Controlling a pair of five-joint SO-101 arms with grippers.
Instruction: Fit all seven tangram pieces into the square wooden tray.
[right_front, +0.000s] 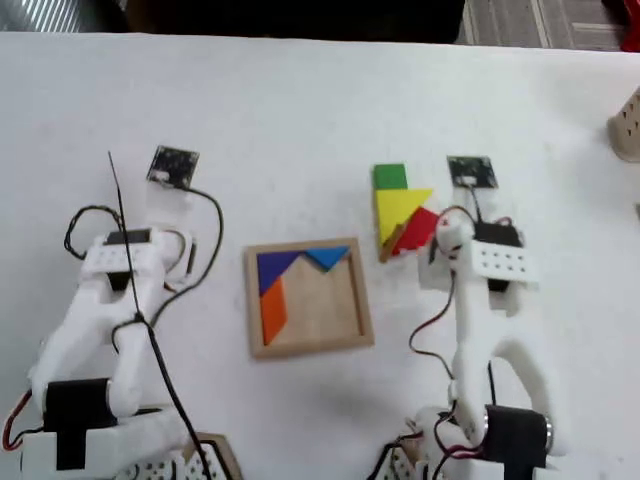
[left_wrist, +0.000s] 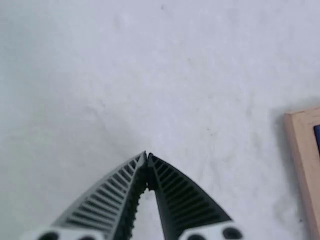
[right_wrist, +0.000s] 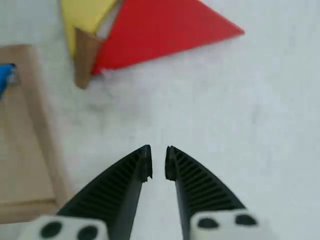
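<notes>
The white counter (right_front: 300, 110) holds everything. The left tool (left_wrist: 146, 161) is pinched closed over bare counter. The right tool (right_wrist: 158, 162) shows a thin gap and holds nothing. Red (right_wrist: 160, 35), yellow (right_wrist: 87, 12) and green (right_front: 390, 177) pieces lie near it, at 1 o'clock from the wooden tray (right_front: 310, 346), which sits between the arms.

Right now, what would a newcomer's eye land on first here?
A bright pile of a green piece, yellow piece and red piece bunched on the white table just ahead of the right hand. Next, the wooden tray mid-table, partly filled with an orange piece, purple piece and blue piece.
</notes>
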